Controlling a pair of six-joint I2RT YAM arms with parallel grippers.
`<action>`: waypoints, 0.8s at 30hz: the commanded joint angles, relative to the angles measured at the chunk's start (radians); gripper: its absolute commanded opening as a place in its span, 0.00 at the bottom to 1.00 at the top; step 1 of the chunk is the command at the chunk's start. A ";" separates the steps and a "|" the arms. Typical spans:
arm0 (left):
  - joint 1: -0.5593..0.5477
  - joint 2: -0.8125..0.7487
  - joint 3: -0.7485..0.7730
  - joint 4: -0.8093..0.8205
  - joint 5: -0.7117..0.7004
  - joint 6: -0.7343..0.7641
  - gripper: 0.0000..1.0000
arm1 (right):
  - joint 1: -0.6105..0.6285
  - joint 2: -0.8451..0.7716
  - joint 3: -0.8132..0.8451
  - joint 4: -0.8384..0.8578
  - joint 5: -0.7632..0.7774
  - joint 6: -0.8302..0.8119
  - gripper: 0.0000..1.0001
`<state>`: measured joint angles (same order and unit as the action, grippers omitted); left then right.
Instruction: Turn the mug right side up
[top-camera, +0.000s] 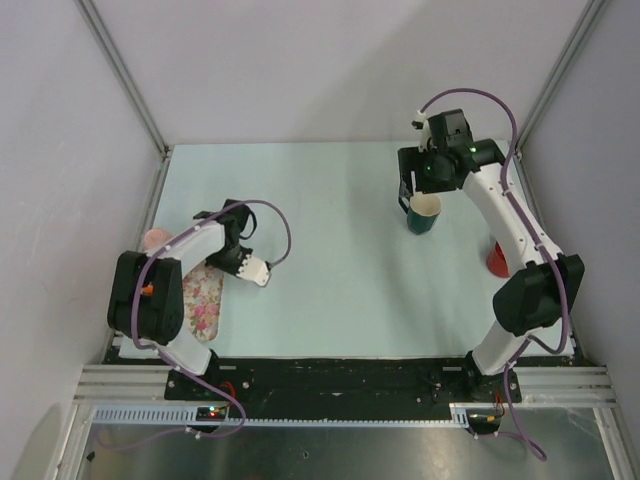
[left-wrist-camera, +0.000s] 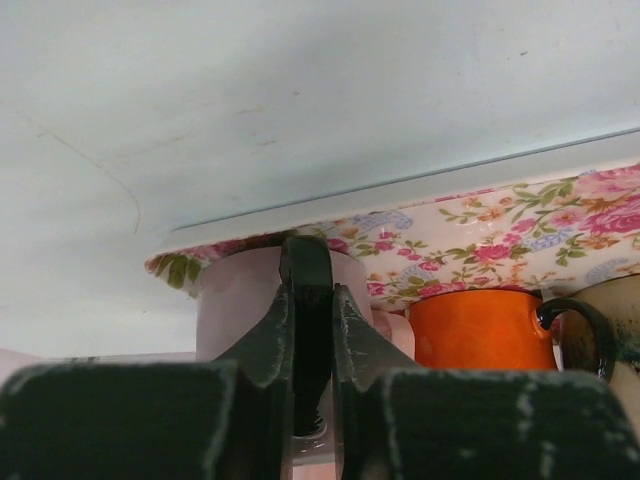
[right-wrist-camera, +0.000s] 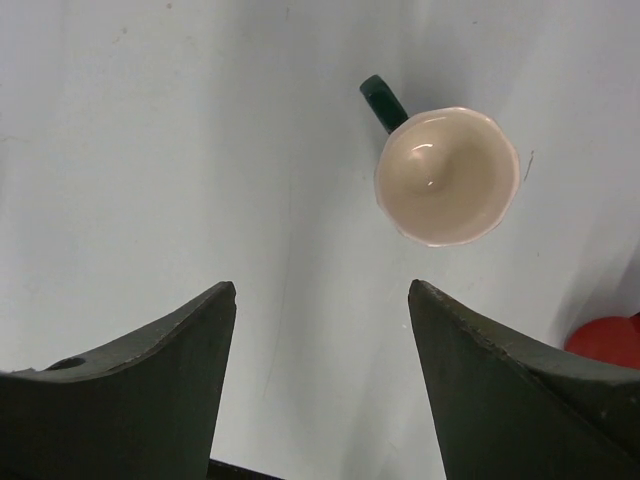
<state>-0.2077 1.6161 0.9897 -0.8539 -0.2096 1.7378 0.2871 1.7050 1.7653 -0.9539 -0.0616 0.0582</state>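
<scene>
One dark green ceramic mug (right-wrist-camera: 447, 175) upright, ahead of wide-spread right jaws | free bench (right-wrist-camera: 150, 150) all round it | left jaws closed on a pink mug's handle

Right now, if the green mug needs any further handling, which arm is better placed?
Right. The right gripper is open and hangs close above the upright green mug, which shows in its wrist view. The left gripper is shut, far off at the left side.

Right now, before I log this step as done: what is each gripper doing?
Left gripper: closed on the dark handle of a pink mug.
Right gripper: open, holding nothing; the mug stands free of its fingers.
</scene>
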 joint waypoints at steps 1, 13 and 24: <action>-0.027 -0.096 0.051 0.020 0.011 -0.080 0.00 | 0.015 -0.102 0.000 -0.003 -0.035 0.019 0.75; -0.083 -0.209 0.425 -0.075 0.362 -0.713 0.00 | 0.081 -0.350 -0.277 0.392 -0.367 0.127 0.96; -0.086 -0.212 0.740 -0.083 0.847 -1.471 0.00 | 0.306 -0.293 -0.441 0.942 -0.652 0.337 0.99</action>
<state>-0.2859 1.4548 1.6478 -0.9524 0.3614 0.5724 0.5320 1.3598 1.3224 -0.3283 -0.5537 0.2817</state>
